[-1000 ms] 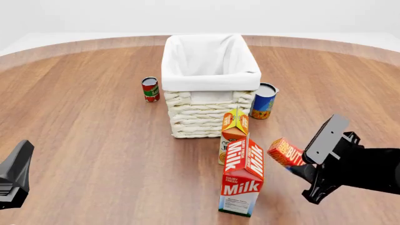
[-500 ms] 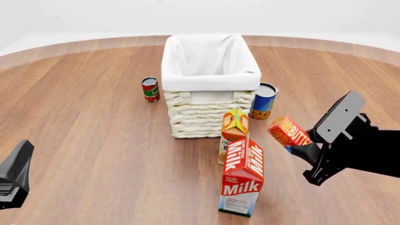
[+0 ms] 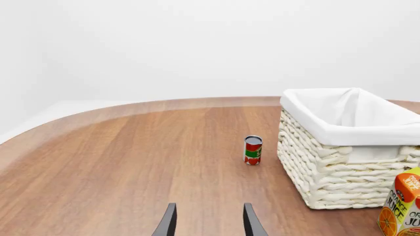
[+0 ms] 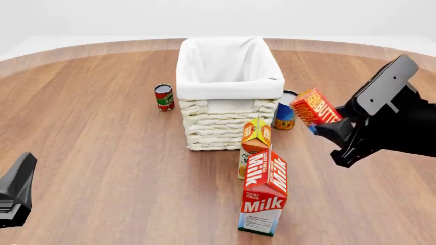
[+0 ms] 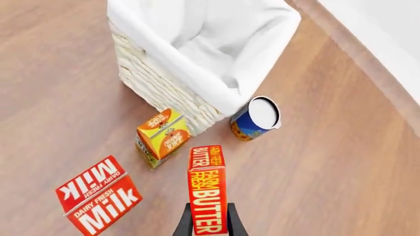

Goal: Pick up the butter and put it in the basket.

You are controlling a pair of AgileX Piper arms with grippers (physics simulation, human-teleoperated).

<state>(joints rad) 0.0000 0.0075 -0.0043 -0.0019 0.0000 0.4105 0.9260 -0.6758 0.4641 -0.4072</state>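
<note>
My right gripper is shut on the butter, a small red-orange box with white lettering, and holds it in the air to the right of the basket's near right corner, in front of the blue can. The right wrist view shows the butter clamped between the fingers. The basket, white wicker with a white liner, stands at the table's middle back; it shows in the right wrist view and the left wrist view. My left gripper is open and empty, low at the near left; only its body shows in the front view.
A tall milk carton stands near the front, an orange juice carton just behind it against the basket's front. A blue can stands at the basket's right corner, a small red can at its left.
My right gripper has risen nearly straight up with the butter in it, from low beside the milk carton. The left arm has not moved.
</note>
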